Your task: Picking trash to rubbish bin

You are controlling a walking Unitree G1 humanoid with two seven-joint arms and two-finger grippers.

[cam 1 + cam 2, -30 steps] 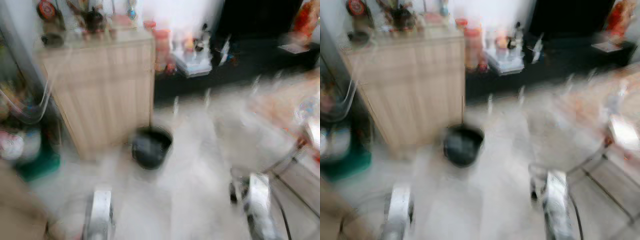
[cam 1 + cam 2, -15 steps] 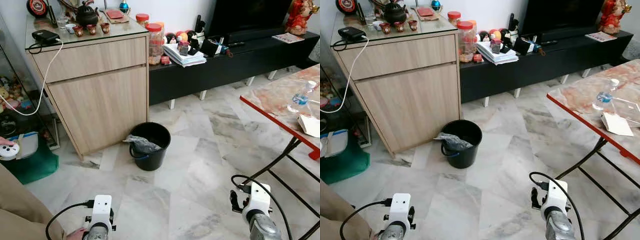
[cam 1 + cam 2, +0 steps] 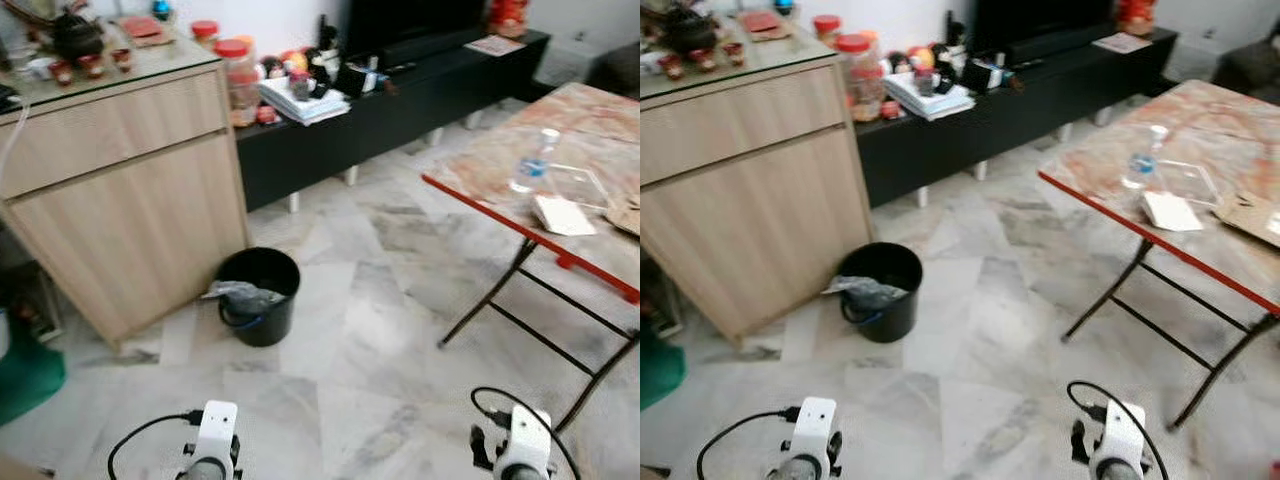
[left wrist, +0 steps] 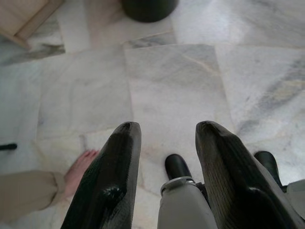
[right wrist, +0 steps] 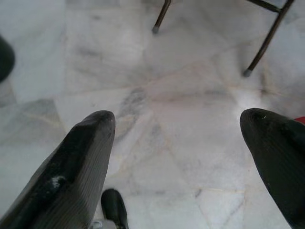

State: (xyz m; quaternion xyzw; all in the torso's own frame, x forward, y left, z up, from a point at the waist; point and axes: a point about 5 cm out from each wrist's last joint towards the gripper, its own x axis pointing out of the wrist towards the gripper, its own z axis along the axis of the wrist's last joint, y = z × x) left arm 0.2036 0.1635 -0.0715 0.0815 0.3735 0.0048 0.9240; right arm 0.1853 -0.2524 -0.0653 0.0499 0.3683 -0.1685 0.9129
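Note:
A black bucket (image 3: pixel 258 296) stands on the marble floor beside a wooden cabinet (image 3: pixel 120 190), with a crumpled grey bag (image 3: pixel 238 292) hanging over its rim. A plastic bottle (image 3: pixel 530 165), a clear plastic tray (image 3: pixel 578 184) and a white paper (image 3: pixel 563 213) lie on the red-edged table (image 3: pixel 480 150) at the right. Both arms hang low. My left gripper (image 4: pixel 164 129) is open over bare floor, with the bucket (image 4: pixel 148 7) some way ahead of it. My right gripper (image 5: pixel 186 119) is wide open above the floor, near the table legs (image 5: pixel 163 14).
A low black TV bench (image 3: pixel 400 100) with books and jars runs along the back wall. The table's thin black legs (image 3: pixel 490 300) spread over the floor at the right. A person's bare foot (image 4: pixel 82 167) is close behind my left gripper.
The camera has swung to the right: cabinet and bucket now sit further left and more of the table shows. Both arms still hang low and open.

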